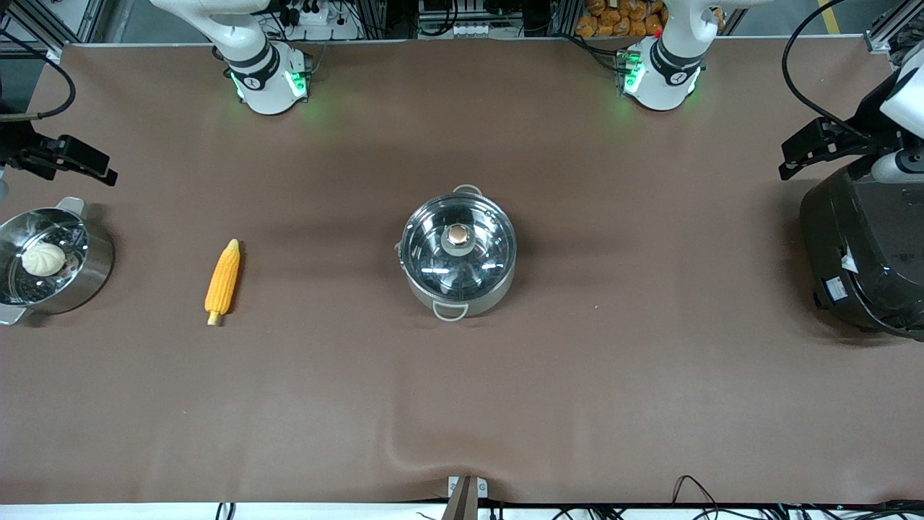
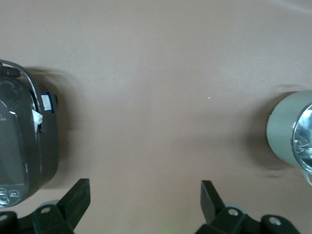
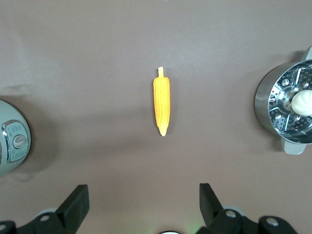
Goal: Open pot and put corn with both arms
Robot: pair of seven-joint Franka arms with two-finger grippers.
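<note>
The pale green pot (image 1: 458, 282) stands mid-table with its glass lid (image 1: 433, 253) on, copper knob (image 1: 458, 235) up. The corn (image 1: 222, 280) lies flat on the cloth toward the right arm's end, pale stub toward the front camera. My right gripper (image 1: 101, 172) hangs open and empty over the table's end by the steamer pan. Its wrist view shows the corn (image 3: 162, 101) and the pot's edge (image 3: 12, 144) ahead of my open right gripper (image 3: 144, 202). My left gripper (image 1: 788, 162) hangs open and empty by the rice cooker. Its wrist view shows the pot (image 2: 287, 129) and my open left gripper (image 2: 145, 197).
A steel steamer pan (image 1: 94, 267) with a white bun (image 1: 43, 258) stands at the right arm's end and shows in the right wrist view (image 3: 265, 105). A large black rice cooker (image 1: 866, 253) stands at the left arm's end and shows in the left wrist view (image 2: 24, 146). Brown cloth covers the table.
</note>
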